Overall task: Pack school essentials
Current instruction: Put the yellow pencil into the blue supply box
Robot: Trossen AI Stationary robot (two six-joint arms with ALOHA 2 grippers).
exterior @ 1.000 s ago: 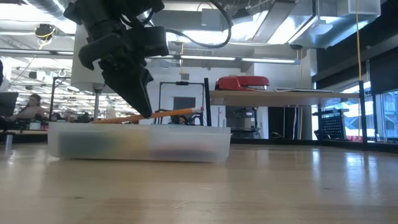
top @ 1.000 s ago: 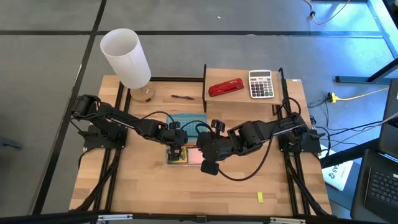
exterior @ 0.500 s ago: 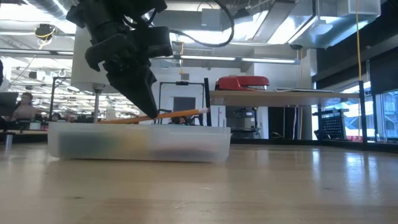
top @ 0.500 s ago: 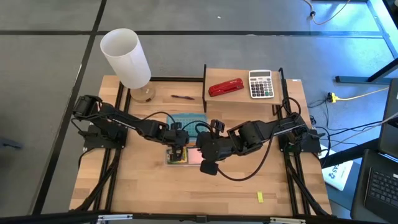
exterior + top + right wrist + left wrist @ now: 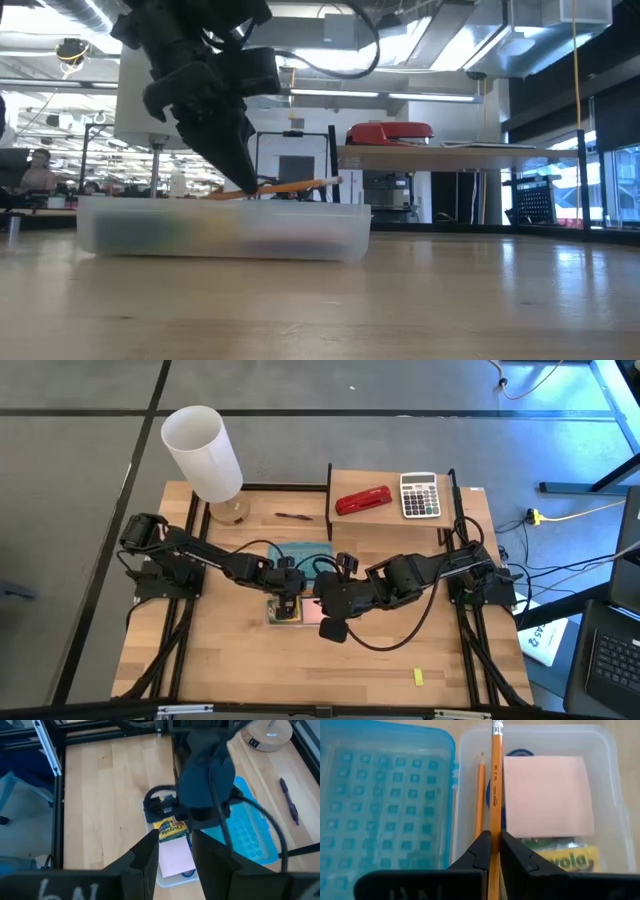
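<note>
An orange pencil is clamped between the fingers of the left gripper, held over a clear plastic case near the middle of the light wooden table. Printing runs along the pencil's side, ending in "No. 2 HB"; the rest is too small to read. Inside the case lie a second orange pencil, a pink sticky-note pad and, partly under the pad, the green-yellow crayon box with "Crayola" on it. Something blue shows beneath the pad, mostly hidden. The case's blue lid lies open just beside it.

The right gripper hovers above the same case with its fingers apart and nothing between them.

Farther back on the table a thin dark-red pen lies near the base of a lamp with a white shade. A raised wooden shelf at the far right carries a red stapler and a grey calculator. A tiny yellow block sits well apart near the front edge.

In the low view the room behind shows ceiling lights, desks and a seated person far off.
</note>
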